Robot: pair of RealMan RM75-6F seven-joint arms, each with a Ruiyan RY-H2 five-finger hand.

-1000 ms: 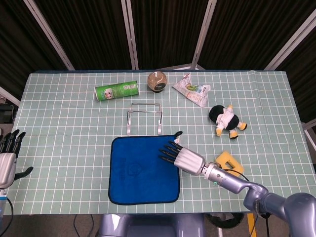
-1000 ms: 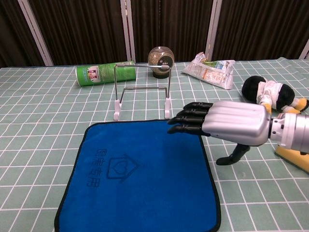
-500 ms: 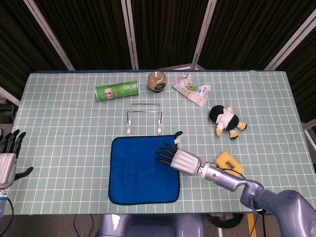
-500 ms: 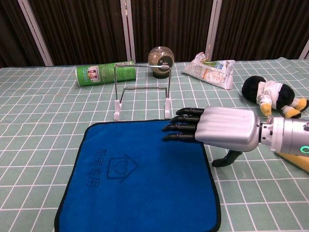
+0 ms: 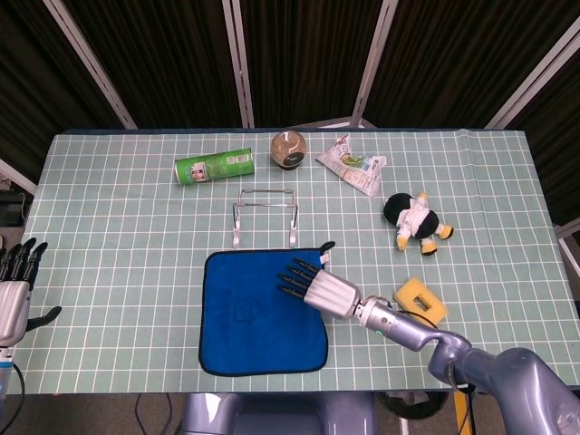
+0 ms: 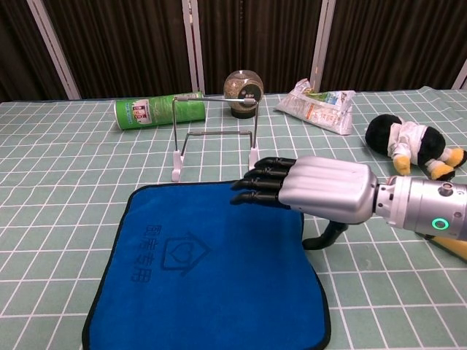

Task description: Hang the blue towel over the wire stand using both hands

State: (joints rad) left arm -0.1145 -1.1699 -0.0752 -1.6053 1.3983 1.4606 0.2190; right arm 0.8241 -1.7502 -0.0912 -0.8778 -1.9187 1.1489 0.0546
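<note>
Hovering over the blue towel (image 6: 211,270), right hand (image 6: 310,188) fingers (image 6: 257,184) extended, holding nothing.

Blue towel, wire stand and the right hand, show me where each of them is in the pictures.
blue towel (image 5: 240,317), head view, on its flat middle left of the hand.
wire stand (image 6: 213,95), chest view, on its top bar.
right hand (image 6: 306,189), chest view, on the silver back of the hand.

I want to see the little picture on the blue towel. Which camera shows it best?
The chest view: the house-and-heart mark on the blue towel is large and clear there. In the head view the towel lies flat but small, its mark a faint smudge beside the right hand.
</note>
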